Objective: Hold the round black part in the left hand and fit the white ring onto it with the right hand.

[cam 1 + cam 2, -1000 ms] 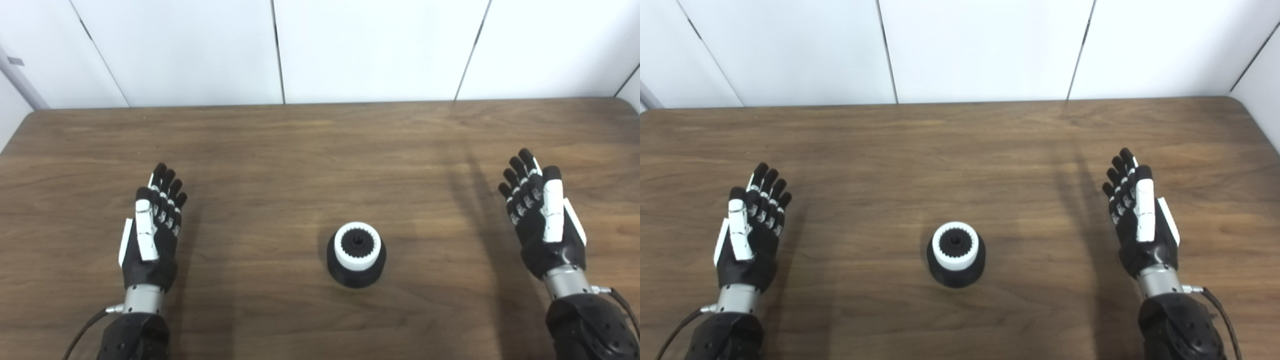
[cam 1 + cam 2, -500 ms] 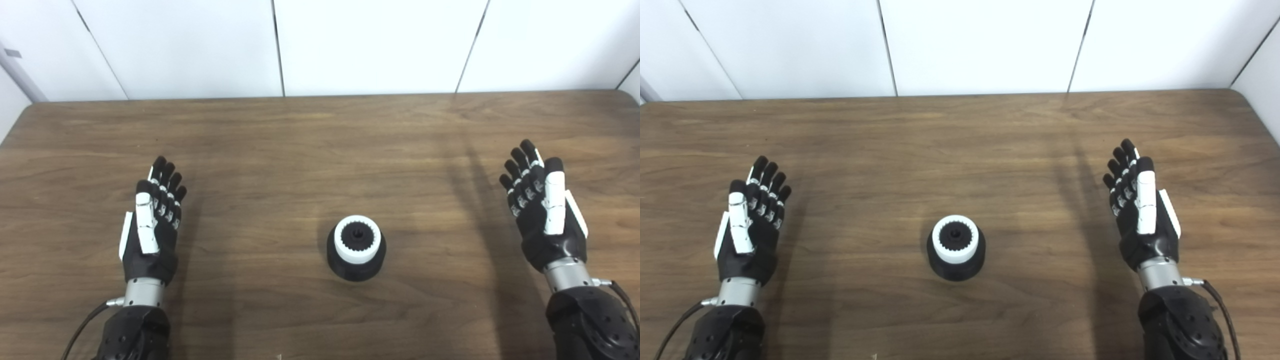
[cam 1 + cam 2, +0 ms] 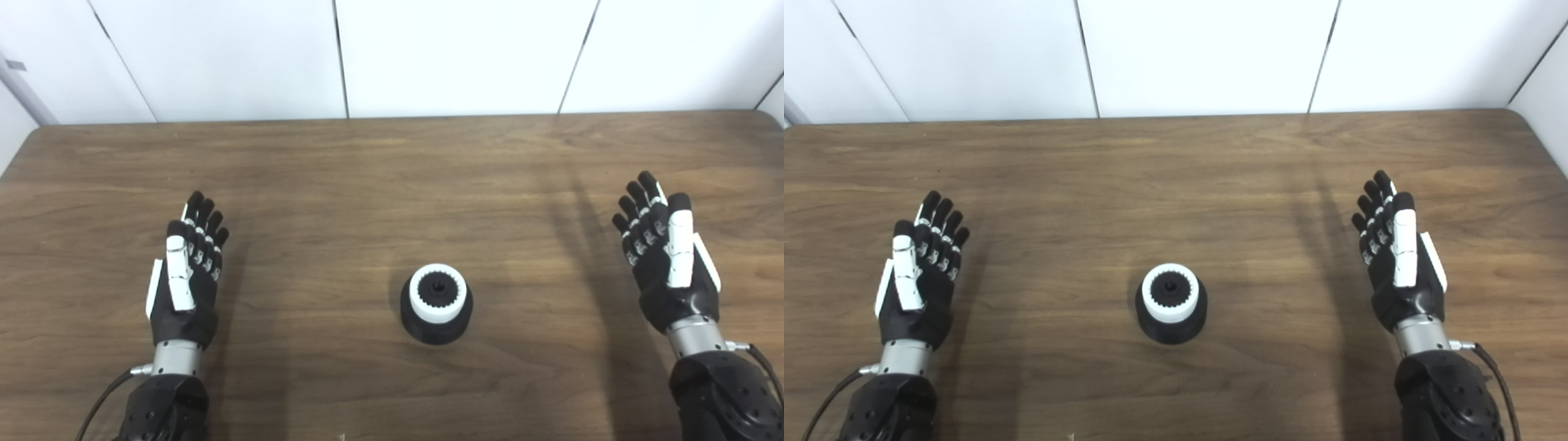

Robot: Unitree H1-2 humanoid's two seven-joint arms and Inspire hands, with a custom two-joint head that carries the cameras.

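Note:
A round black part [image 3: 437, 327] stands on the wooden table [image 3: 367, 184], a little right of centre. On top of it sits the white ring [image 3: 422, 306], toothed on its inner edge, with a black hub showing in its middle. My left hand [image 3: 185, 275] rests far to the left of the part, fingers stretched out and apart, holding nothing. Far to the right, my right hand [image 3: 664, 257] is likewise open and empty. Neither hand touches the part or the ring.
White wall panels [image 3: 459, 55] rise right behind the table's far edge. The table's right corner [image 3: 1519, 119] is rounded. A cable [image 3: 101, 404] trails from my left wrist and another [image 3: 1488, 367] from my right wrist.
The whole picture shifted between one second and half a second ago, so the camera tilted. Hands, part and ring have stayed where they were since then.

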